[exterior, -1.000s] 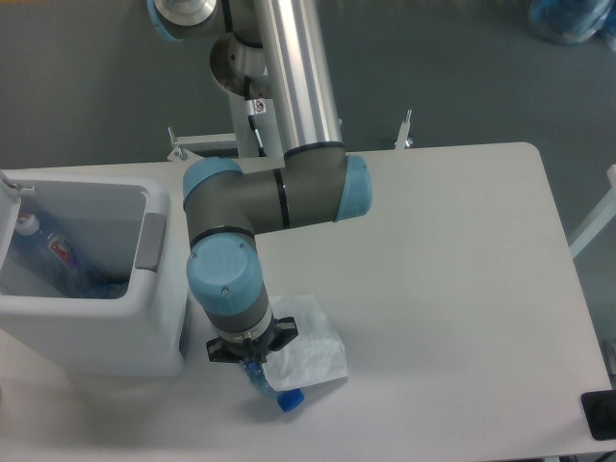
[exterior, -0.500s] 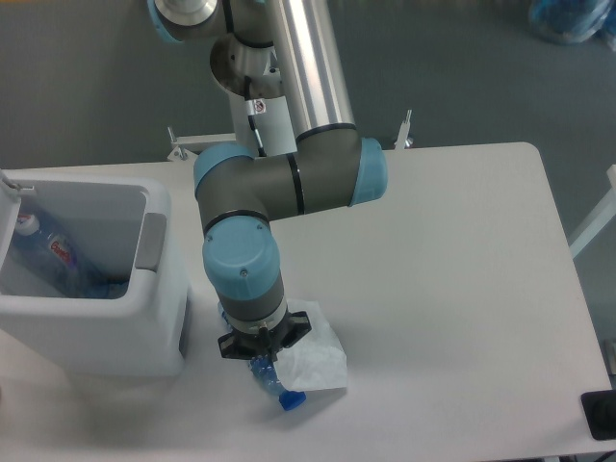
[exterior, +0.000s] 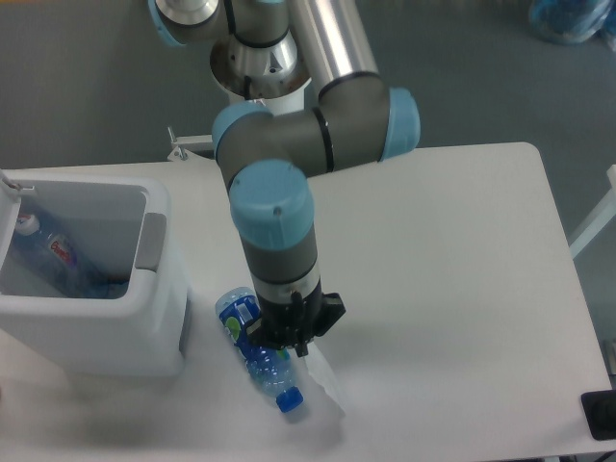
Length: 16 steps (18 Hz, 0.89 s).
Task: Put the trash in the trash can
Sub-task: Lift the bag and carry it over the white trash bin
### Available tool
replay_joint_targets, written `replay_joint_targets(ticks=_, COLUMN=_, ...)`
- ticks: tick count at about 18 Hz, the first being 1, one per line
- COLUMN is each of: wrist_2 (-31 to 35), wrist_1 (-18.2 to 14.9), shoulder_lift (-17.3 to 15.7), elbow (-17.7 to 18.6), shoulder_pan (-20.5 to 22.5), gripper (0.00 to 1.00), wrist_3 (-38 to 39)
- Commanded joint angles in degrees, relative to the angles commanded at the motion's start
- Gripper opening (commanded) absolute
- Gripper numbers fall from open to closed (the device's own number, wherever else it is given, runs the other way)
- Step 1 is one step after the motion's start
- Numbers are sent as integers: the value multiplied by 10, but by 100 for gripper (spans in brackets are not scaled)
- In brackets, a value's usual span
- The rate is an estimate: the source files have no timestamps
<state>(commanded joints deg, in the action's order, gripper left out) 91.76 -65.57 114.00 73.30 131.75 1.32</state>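
Note:
The small clear bottle (exterior: 252, 348) with a blue label and blue cap lies slanted on the table, cap toward the front edge. Only a narrow strip of the thin white bag (exterior: 327, 382) shows, just right of the bottle and below the wrist. My gripper (exterior: 292, 345) points straight down over the bottle and bag. Its fingers show below the wrist, closed on the edge of the bag. The white trash can (exterior: 144, 327) stands at the left edge of the table, its grey panel on the right inner side.
Inside the trash can lies a bottle with a red-and-white label (exterior: 50, 252). A black object (exterior: 599, 414) sits at the table's front right corner. The arm's elbow (exterior: 318, 135) hangs over the table's back middle.
The arm has swung right and the wrist has turned, uncovering the bottle's labelled body. The bag, seen earlier as a broad sheet, now shows only as a narrow strip under the wrist.

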Motion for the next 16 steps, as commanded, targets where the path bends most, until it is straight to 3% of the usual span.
replay_joint_targets(ticks=4, wrist_2=-9, wrist_1=0, shoulder_lift=-35, elbow=-10, shoulder_pan=2, gripper=0, wrist_3=0)
replay_joint_targets(ticks=10, wrist_2=-77, wrist_1=7, shoulder_lift=-99, elbow=-23, shoulder_pan=-5, gripper=0, wrist_3=-2)
replay_joint_targets(ticks=16, wrist_2=-188, wrist_1=10, shoulder_lift=-152, elbow=-24, shoulder_pan=-12, gripper=0, wrist_3=-3)
